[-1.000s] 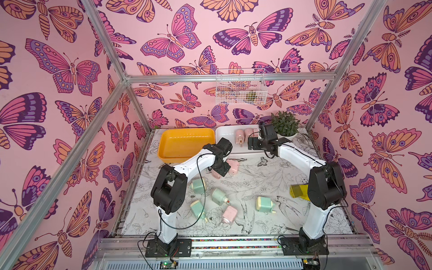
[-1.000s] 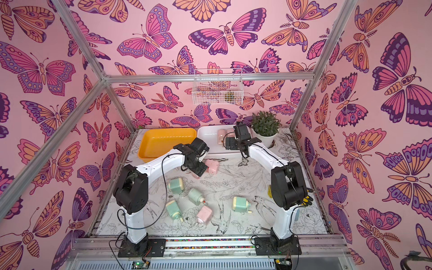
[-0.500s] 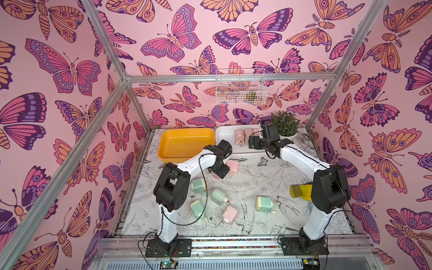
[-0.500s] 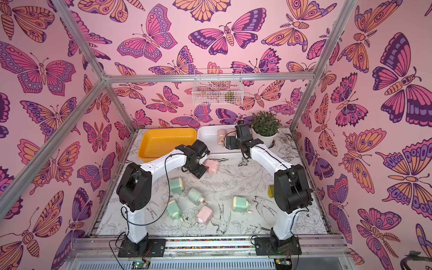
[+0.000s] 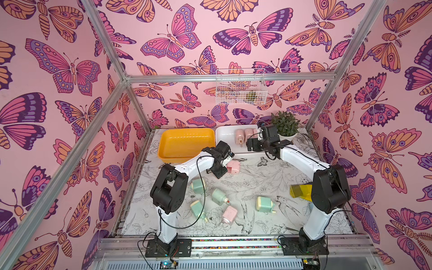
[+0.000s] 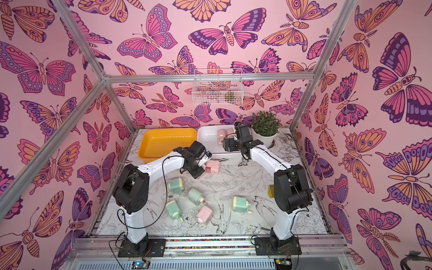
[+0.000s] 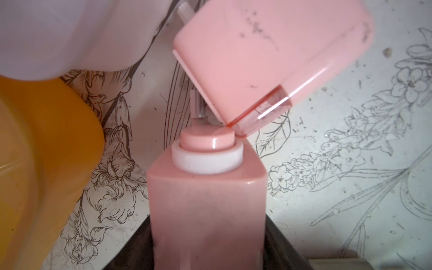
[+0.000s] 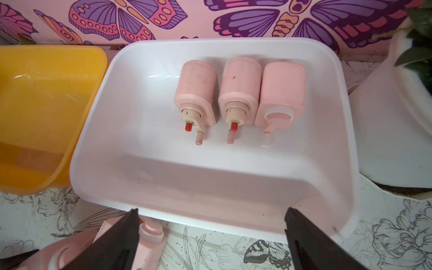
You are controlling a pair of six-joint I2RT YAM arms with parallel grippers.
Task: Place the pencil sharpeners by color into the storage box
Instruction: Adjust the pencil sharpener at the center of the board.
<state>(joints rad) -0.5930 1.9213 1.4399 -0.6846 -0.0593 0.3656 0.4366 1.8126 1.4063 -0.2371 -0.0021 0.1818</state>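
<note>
Sitting between the left gripper's (image 7: 208,238) clamped jaws, a pink sharpener (image 7: 207,205); right gripper (image 8: 210,236) jaws apart

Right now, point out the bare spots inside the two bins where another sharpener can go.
The yellow bin shows nothing inside. In the white bin, three pink sharpeners sit in a row toward the far wall; the floor between them and the near rim, and the strip beside the yellow bin, are bare. The side toward the plant pot is crowded.
</note>
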